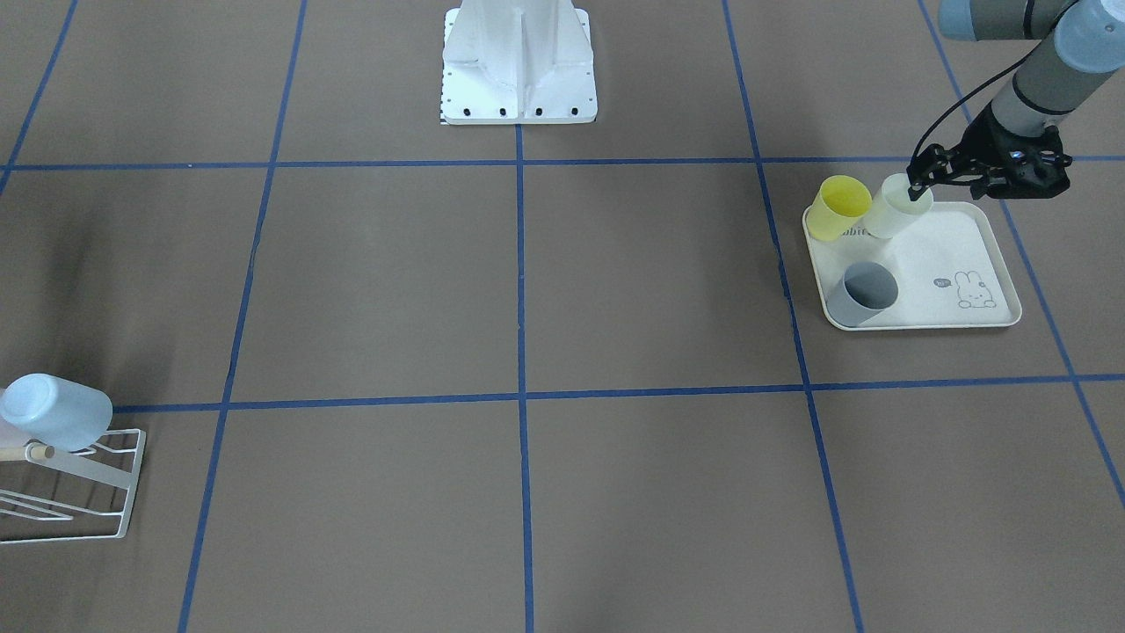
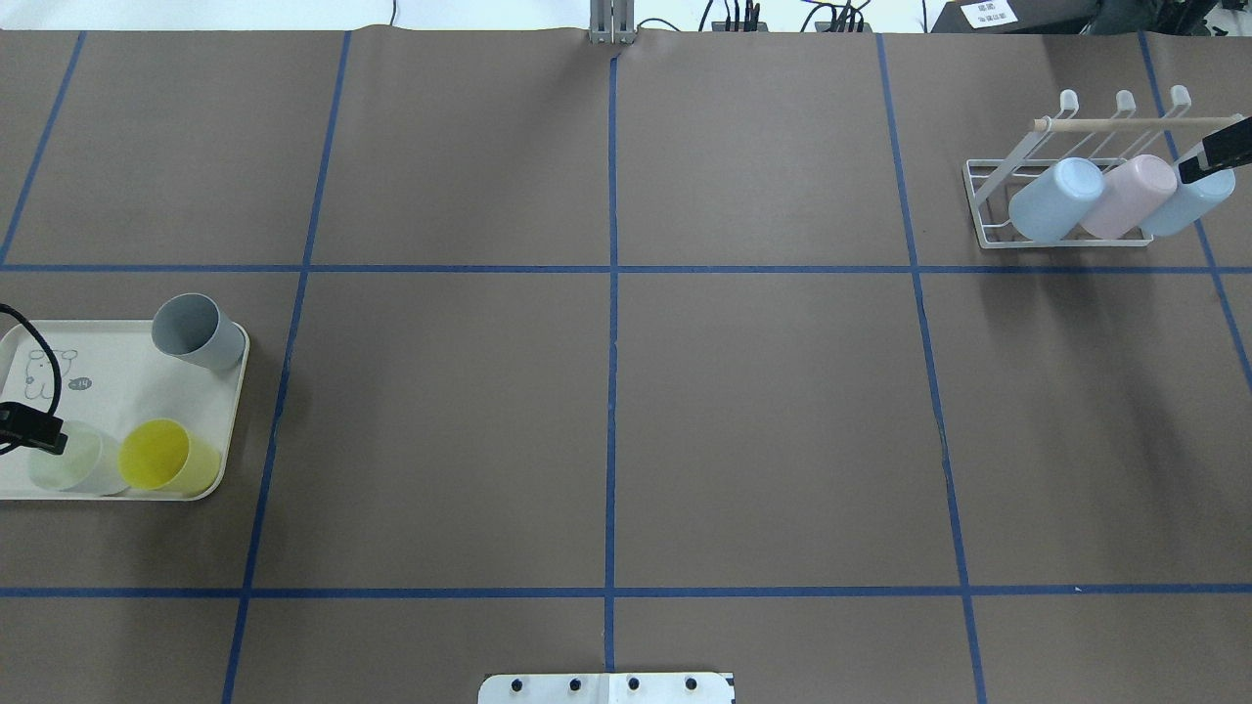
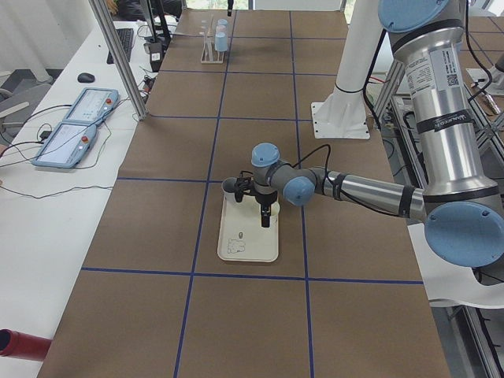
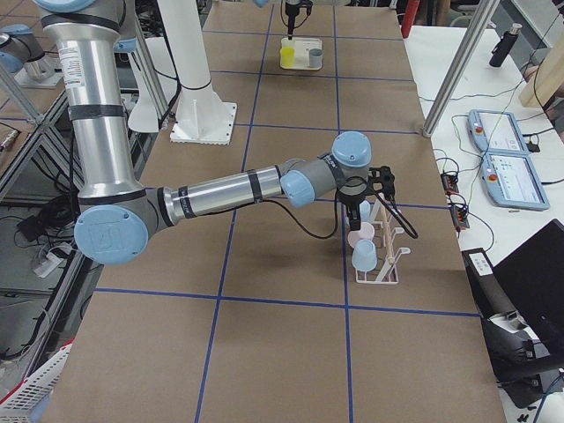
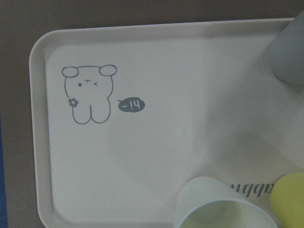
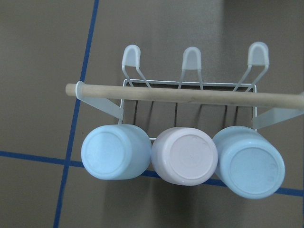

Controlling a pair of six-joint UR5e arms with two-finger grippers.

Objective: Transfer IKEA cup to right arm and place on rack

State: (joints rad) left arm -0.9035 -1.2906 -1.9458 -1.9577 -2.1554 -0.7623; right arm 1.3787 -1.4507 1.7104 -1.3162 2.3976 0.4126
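Apparently left hand [image 1: 918, 179] straddles pale cup [image 1: 895, 216] — at rim.

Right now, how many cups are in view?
6. Rack: blue cup, pink cup, second blue cup. Tray: grey cup, yellow cup, pale green cup. None apparently hidden.

Both the left arm [image 3: 441, 118] and right arm [image 4: 97, 115] are silver-grey tubes with pale blue joint caps (left carries a white coded label). The left tool [image 1: 920, 183] is black, trailing a black cable [image 1: 967, 102].
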